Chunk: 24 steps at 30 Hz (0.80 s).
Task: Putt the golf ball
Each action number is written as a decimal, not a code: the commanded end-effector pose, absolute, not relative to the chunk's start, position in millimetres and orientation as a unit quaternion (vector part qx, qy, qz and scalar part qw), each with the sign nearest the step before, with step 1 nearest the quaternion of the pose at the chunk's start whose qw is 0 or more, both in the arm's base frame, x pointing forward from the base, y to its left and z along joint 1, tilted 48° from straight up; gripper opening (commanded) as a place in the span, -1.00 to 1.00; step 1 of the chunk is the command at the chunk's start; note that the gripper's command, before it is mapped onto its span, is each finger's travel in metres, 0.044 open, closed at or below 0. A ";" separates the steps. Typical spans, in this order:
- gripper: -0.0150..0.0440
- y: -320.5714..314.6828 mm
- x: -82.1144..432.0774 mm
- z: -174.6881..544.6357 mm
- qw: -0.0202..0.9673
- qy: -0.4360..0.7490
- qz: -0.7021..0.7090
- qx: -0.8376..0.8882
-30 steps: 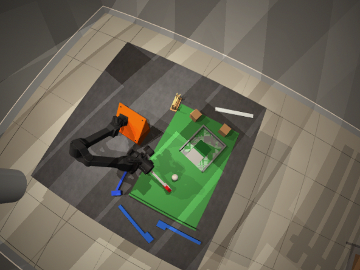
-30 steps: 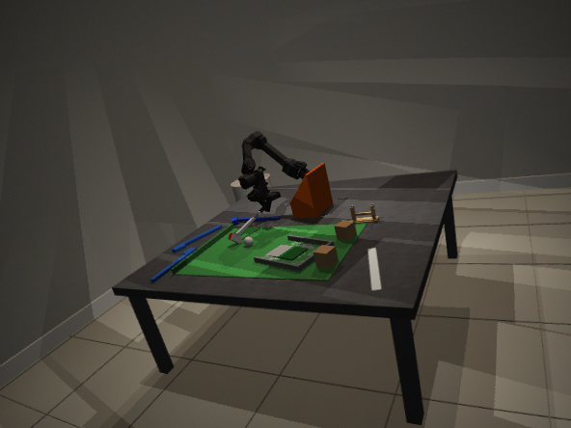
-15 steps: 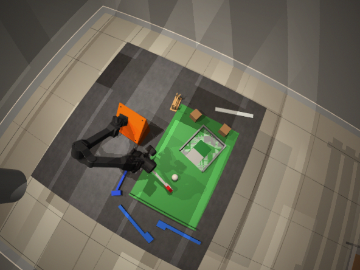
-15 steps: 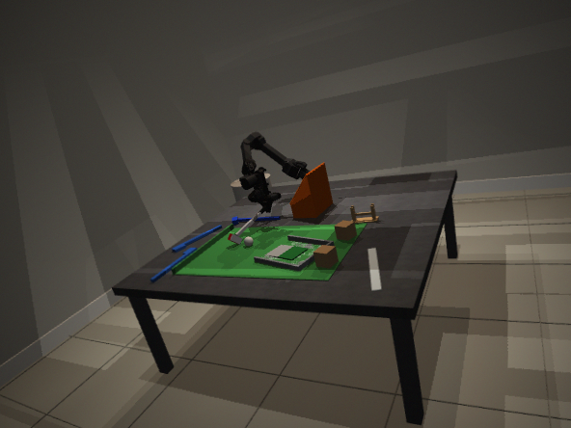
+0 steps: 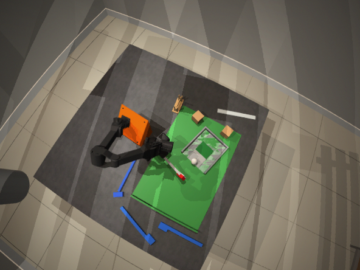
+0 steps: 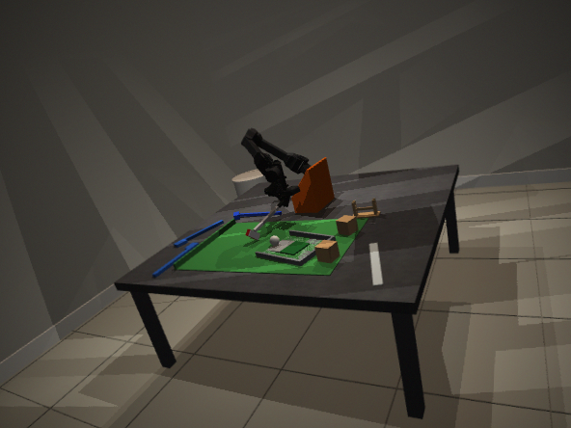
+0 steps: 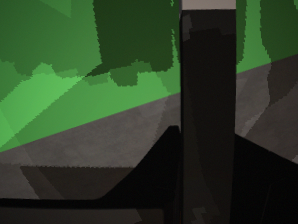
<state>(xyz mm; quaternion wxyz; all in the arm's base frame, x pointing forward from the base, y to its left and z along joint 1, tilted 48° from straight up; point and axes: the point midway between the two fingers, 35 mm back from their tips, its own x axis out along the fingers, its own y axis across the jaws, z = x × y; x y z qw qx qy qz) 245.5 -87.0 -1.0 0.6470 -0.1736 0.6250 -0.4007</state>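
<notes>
My gripper (image 5: 165, 154) (image 6: 283, 202) (image 7: 191, 134) is shut on the putter's dark handle (image 7: 207, 90). The putter's pale shaft (image 5: 172, 166) (image 6: 265, 220) slants down to its red and white head (image 5: 181, 176) (image 6: 252, 234), which is low over the mat, apart from the ball. The white golf ball (image 5: 194, 161) (image 6: 274, 240) is at the light grey ramp (image 5: 199, 160), on the side toward the putter head. The raised green (image 5: 204, 149) (image 6: 295, 248) is a dark green square beyond the ramp, inside a grey border. The ball is outside the wrist view.
The green mat (image 5: 170, 194) (image 6: 217, 257) has two wooden blocks (image 5: 197, 117) (image 5: 227, 131) near one edge. A wooden rack (image 5: 177, 104) (image 6: 367, 212) and a white strip (image 5: 236, 114) (image 6: 375, 264) are beyond it. Several blue putters surround its other end. An orange wedge (image 5: 135, 124) (image 6: 315, 188) is by the arm.
</notes>
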 end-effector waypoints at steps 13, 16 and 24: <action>-0.49 -51.5 252.4 27.7 0.650 0.623 -0.399 -0.175; -0.49 -51.5 252.4 27.7 0.650 0.623 -0.399 -0.175; -0.49 -51.5 252.4 27.7 0.650 0.623 -0.399 -0.175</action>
